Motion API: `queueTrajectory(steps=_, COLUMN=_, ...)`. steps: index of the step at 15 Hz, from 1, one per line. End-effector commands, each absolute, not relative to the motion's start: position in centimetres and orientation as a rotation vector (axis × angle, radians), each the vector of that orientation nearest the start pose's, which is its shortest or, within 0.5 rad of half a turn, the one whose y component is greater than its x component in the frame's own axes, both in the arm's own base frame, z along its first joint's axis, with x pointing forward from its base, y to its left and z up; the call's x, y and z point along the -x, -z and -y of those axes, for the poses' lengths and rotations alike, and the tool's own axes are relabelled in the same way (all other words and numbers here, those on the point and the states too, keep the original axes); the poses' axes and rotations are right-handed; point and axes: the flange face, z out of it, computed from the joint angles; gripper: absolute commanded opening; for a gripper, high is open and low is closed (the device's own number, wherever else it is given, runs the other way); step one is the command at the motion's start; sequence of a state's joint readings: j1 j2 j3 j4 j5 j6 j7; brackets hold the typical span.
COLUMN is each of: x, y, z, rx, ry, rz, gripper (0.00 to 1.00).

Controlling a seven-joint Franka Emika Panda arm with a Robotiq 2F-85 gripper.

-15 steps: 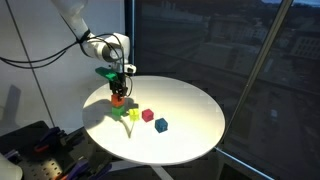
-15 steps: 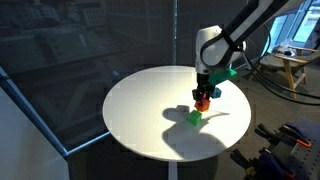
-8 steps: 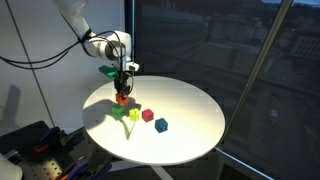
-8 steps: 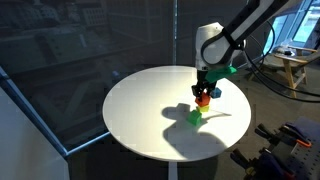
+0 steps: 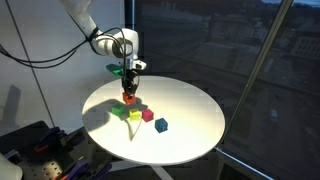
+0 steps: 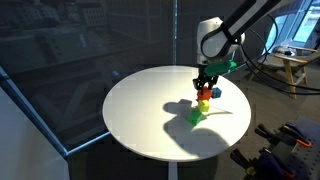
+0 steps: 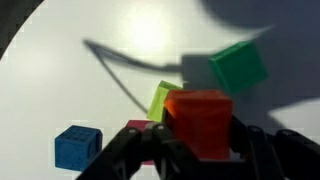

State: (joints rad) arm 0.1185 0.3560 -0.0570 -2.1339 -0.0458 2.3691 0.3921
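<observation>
Gripped an orange block (image 7: 200, 122), up in the air over the round white table (image 5: 190, 105). Pinched tight from both sides by the gripper (image 5: 129, 93). Just below, lying on the table, a green block (image 7: 238, 65) and a yellow block (image 7: 162, 99). A bit farther off, a red block (image 5: 147, 115) and a blue block (image 7: 77, 146).

In the wrist view, the gripper's black fingers hide most of the red cube (image 7: 143, 128).
</observation>
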Motion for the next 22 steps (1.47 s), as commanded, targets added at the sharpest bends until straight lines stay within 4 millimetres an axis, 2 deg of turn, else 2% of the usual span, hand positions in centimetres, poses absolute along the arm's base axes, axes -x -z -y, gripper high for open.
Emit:
queueTrajectory(steps=1, x=-57.6, y=-22.9, z=-2.4, rx=3.177, ry=-0.232, rz=-0.520, gripper=0.25)
queueTrajectory(steps=13, x=-61.7, y=-21.1, z=1.5, rx=3.141, ry=-0.285, rz=-0.659, gripper=0.25)
queueTrajectory(steps=22, x=-62.8, y=-20.6, z=2.6, rx=3.110, ry=-0.266, rz=-0.713, gripper=0.25)
